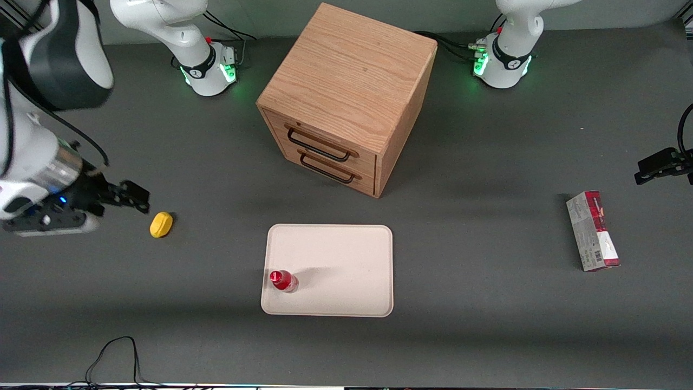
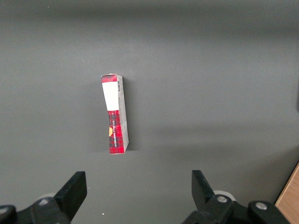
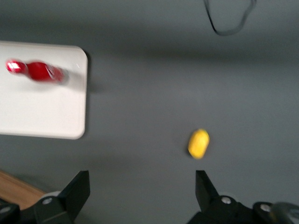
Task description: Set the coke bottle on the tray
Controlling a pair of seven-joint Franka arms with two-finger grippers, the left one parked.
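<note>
Grey table [image 1: 487,325] — coke bottle [image 1: 283,281] upright on tray [image 1: 335,260], gripper [image 1: 135,196] wide open, empty, beside lemon [image 1: 161,224]

Even, soft overhead light fills the front view, which is sharp throughout. The wooden cabinet [image 1: 346,97] lays a faint shadow on the grey table [image 1: 487,325] beside it. The coke bottle [image 1: 283,280] throws a shadow across the tray [image 1: 346,254]. The right wrist view is motion-blurred, smearing the bottle, the gripper's fingers spread.
</note>
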